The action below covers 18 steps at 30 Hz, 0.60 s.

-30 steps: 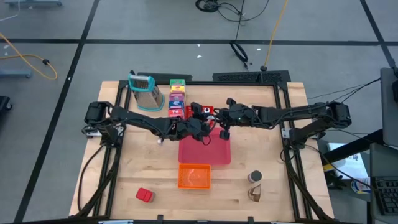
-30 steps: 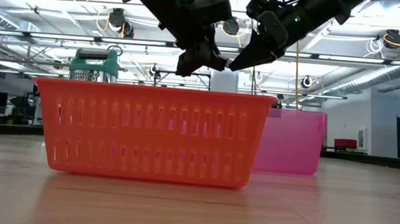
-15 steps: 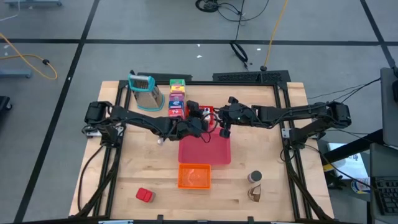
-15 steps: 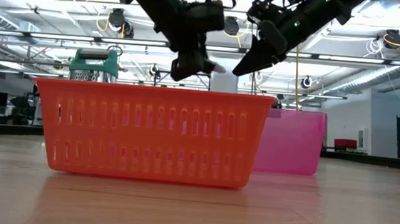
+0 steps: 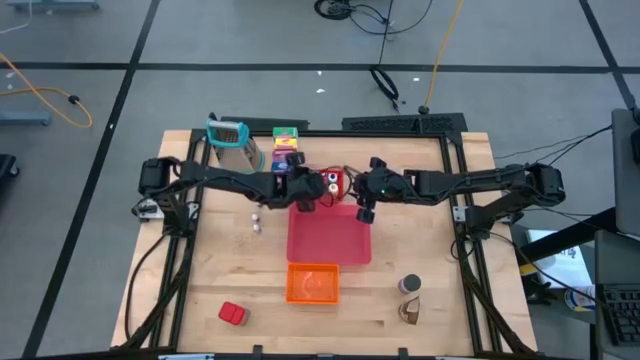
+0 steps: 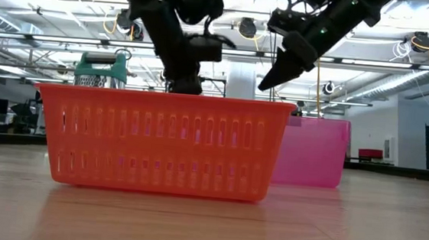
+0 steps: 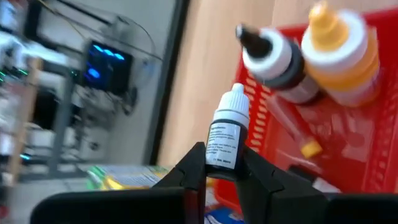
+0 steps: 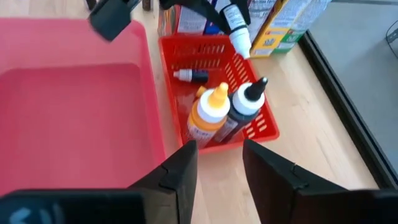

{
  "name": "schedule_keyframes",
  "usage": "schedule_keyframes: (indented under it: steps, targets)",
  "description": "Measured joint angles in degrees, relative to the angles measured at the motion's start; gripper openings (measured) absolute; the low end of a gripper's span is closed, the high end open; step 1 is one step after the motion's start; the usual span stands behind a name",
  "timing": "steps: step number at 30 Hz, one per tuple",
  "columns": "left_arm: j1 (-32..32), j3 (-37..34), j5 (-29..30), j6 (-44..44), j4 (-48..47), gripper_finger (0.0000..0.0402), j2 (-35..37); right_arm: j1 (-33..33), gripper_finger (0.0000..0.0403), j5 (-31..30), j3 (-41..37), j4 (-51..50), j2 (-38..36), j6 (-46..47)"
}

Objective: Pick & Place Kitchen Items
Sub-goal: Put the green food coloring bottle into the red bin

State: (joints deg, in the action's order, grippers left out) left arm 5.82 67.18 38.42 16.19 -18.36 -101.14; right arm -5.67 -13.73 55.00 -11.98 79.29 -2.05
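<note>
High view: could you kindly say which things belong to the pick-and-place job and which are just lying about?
Job: grater, dropper bottle in the left gripper, food boxes, red block, jar, brown piece.
Lying about: pink tray, orange basket.

My tabletop (image 5: 200,290) is pale wood with a visible plank grain and a smooth, faintly satin finish. The small white dropper bottle (image 7: 227,134) is glossy plastic with a paper label, and it sits pinched in my left claw (image 7: 219,176), whose fingers (image 7: 189,171) are matt black plastic. The small red slotted basket (image 8: 252,127) looks like thin, shiny moulded plastic; inside it, the orange squeeze bottle (image 8: 205,115) and the black squeeze bottle (image 8: 239,112) are smooth plastic. The wide pink tray (image 8: 74,118) is matt, slightly translucent plastic. The orange slotted basket (image 6: 159,139) is glossy plastic. The tall grater (image 5: 236,150) has a dull metal face and a teal plastic handle.
</note>
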Motion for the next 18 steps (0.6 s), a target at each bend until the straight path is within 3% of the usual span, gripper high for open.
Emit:
schedule_keyframes:
  steps: [7, 14, 18]
  targets:
    - [2.5, 0.0, -10.4, -3.6, -1.1, 0.0035, 0.0, 0.0, 0.0118, 0.0, 0.0, -3.5, 0.0, -0.1]
    - [3.4, 0.0, -11.7, -6.3, -1.0, 0.0074, 0.0, 0.0, 0.0114, 0.1, 0.0, -9.5, 0.0, 2.9]
    - [3.6, 0.0, -12.0, -6.4, -1.0, 0.0075, 0.0, 0.0, 0.0113, -0.1, 0.0, -14.7, 0.0, 4.7]
